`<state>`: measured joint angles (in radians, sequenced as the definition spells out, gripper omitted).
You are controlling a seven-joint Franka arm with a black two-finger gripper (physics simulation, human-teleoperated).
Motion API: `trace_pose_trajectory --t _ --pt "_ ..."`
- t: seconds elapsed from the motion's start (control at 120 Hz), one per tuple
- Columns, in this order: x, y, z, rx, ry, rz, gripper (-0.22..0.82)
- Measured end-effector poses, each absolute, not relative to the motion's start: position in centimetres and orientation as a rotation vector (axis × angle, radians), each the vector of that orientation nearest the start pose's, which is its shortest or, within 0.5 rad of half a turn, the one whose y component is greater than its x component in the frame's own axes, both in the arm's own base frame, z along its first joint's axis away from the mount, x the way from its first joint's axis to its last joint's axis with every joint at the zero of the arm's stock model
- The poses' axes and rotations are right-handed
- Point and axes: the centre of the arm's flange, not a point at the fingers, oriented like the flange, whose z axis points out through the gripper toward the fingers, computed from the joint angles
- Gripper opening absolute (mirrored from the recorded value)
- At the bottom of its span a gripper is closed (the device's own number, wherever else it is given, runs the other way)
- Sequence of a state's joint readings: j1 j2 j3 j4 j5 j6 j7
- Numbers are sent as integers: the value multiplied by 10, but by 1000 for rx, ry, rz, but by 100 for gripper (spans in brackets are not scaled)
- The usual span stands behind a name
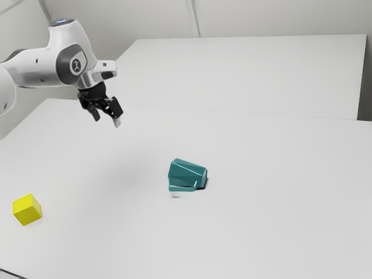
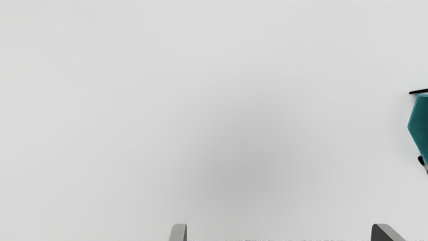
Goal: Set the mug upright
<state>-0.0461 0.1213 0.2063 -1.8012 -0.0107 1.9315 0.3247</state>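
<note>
We see a teal, faceted mug [image 1: 187,172] lying on its side on the white tabletop [image 1: 279,221], just off the exterior view's middle toward six o'clock. Its wider end points toward nine o'clock, its narrower end toward four, its handle [image 1: 182,189] toward six.

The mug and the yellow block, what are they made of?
The mug: perhaps glazed ceramic or plastic, since its teal sides catch pale shiny streaks. The block: maybe painted wood or plastic, with flat, plain yellow faces.
</note>
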Motion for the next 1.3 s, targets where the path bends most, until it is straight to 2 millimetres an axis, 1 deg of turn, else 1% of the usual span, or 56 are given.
trace_pose_trajectory --t 0.05,0.125,0.167,0.208,0.283,0.342,0.4,0.492,0.567,0.692,0.775,0.858,0.958,1.1,1.15,1.208,1.3 --pt "584 92 476 -3121 247 -18 60" --pt "575 91 484 -3127 246 -56 60" --pt "572 90 485 -3149 231 -74 60" --pt "567 89 477 -3206 191 -74 60" --pt "548 88 459 -3326 93 -57 60" --pt "535 90 451 -3404 14 -58 60" --pt "528 94 445 -3473 -68 -48 60" --pt "509 101 420 -3590 -224 23 60" --pt "501 108 406 -3661 -334 47 60" --pt "500 110 381 -3748 -445 82 60" --pt "499 109 370 -3784 -475 94 60" --pt "498 104 363 -3812 -470 97 60" --pt "498 88 355 -3846 -424 121 60" --pt "501 50 340 -3885 -305 181 60" --pt "502 39 334 -3892 -270 203 60" --pt "503 35 327 -3898 -262 214 60" --pt "503 41 315 -3906 -298 221 60"
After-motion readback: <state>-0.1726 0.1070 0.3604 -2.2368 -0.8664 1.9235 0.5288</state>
